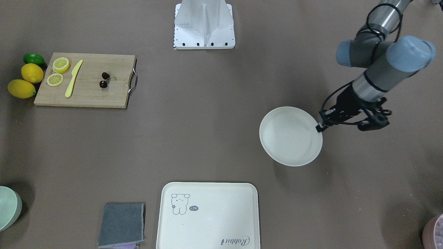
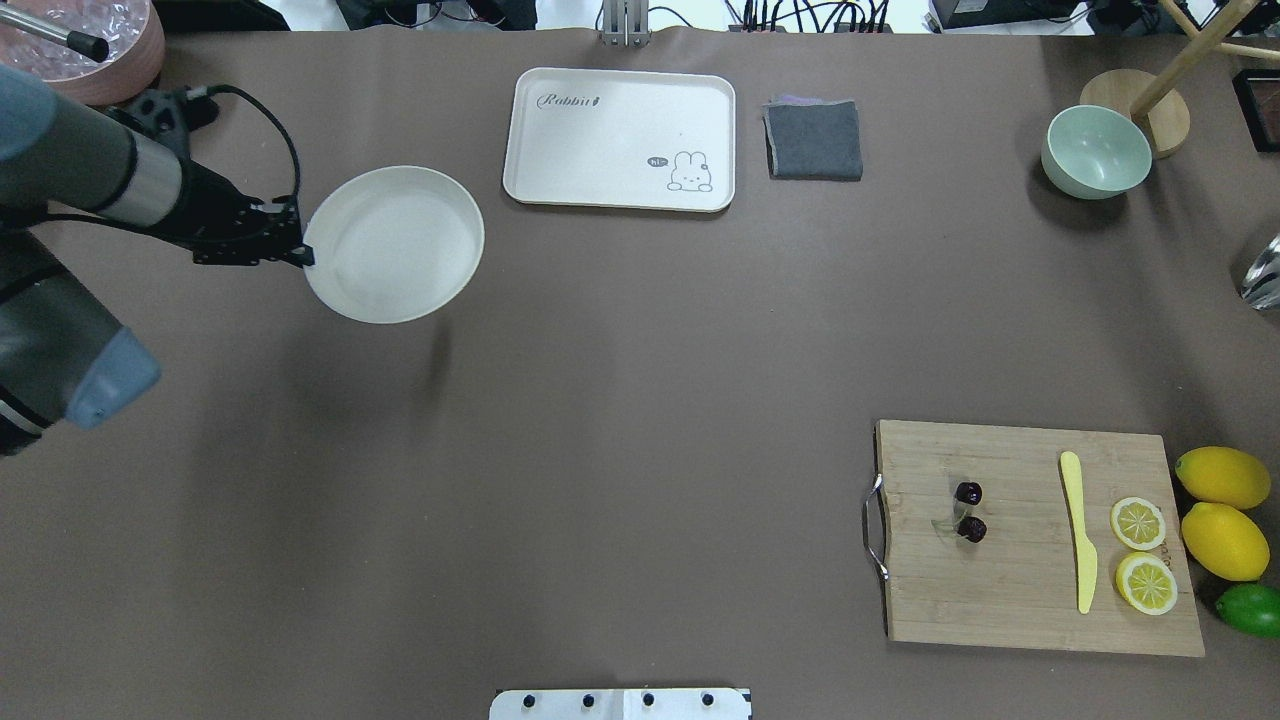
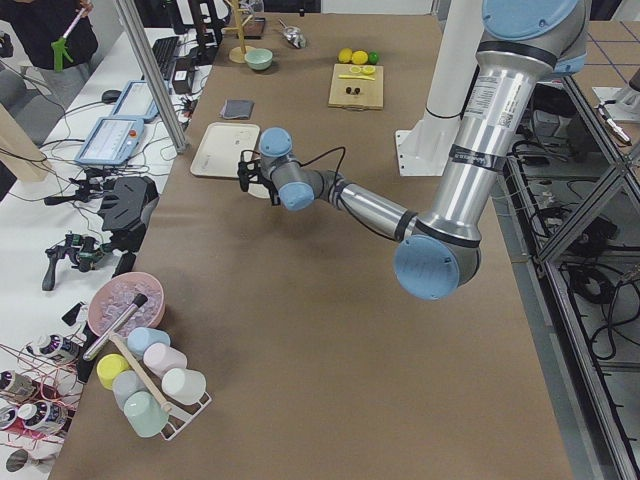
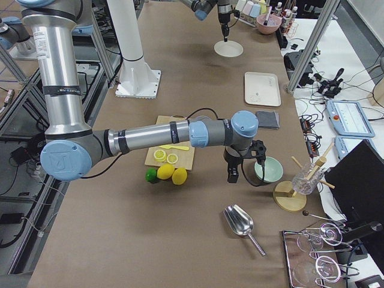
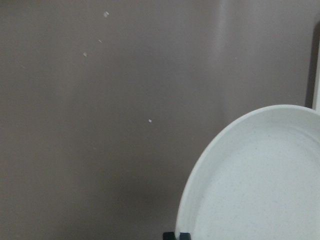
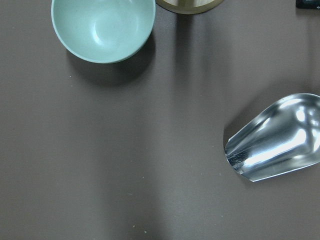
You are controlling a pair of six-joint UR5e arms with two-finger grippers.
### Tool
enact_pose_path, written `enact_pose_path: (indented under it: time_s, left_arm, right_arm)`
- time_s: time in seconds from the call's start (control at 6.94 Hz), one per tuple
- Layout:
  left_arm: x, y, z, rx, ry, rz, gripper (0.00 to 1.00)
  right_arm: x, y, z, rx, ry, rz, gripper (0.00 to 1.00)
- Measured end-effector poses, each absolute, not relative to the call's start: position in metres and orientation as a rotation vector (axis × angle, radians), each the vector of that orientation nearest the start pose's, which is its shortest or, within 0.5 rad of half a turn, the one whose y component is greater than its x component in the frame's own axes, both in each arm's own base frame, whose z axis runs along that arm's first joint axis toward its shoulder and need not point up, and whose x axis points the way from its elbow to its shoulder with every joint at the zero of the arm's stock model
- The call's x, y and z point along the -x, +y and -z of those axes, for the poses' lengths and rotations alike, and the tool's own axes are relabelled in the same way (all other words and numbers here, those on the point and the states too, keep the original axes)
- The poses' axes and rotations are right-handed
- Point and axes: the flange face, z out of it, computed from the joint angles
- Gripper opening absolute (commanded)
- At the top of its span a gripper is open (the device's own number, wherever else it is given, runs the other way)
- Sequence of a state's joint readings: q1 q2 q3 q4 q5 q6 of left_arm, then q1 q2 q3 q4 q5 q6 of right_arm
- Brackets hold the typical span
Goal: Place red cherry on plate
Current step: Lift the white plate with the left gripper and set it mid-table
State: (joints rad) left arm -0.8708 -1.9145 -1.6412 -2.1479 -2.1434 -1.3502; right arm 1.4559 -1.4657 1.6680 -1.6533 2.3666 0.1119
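The red cherry (image 1: 104,80) (image 2: 968,510), two dark glossy fruits on thin stems, lies on the wooden cutting board (image 1: 86,95) (image 2: 1000,600) near its metal handle. The round cream plate (image 1: 290,136) (image 2: 395,243) is far across the table, and my left gripper (image 1: 318,128) (image 2: 303,256) is shut on its rim. It seems held well off the table, with a shadow beneath it. The left wrist view shows the plate (image 5: 260,180) with dark fingertips (image 5: 177,235) at its edge. My right gripper (image 4: 233,174) hangs beside the green bowl (image 4: 268,169); it is open.
The board also holds a yellow knife (image 2: 1078,530) and two lemon slices (image 2: 1140,552), with lemons (image 2: 1222,510) and a lime (image 2: 1250,608) beside it. A rabbit tray (image 2: 620,140), grey cloth (image 2: 813,140), metal scoop (image 6: 275,145) and pink bowl (image 2: 90,45) ring the table.
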Motion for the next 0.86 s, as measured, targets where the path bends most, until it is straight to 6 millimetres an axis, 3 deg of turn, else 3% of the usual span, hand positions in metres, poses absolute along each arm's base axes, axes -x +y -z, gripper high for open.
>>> enact_pose_path:
  time_s: [0.29,0.72,0.86]
  left_arm:
    - [-0.427,-0.496,-0.307,-0.041,1.066,0.352,0.00]
    - [-0.517,-0.430,-0.266,-0.057,1.025,0.374,0.00]
    - [-0.532,-0.416,-0.263,-0.055,1.020,0.364,0.97]
  right_arm:
    - [0.021,-0.543,-0.540,-0.042,-0.807,0.080,1.00]
    - [0.118,-0.558,-0.447,-0.045,-0.803,0.035,1.00]
    - [0.153,-0.554,-0.415,-0.043,-0.821,0.027,1.00]
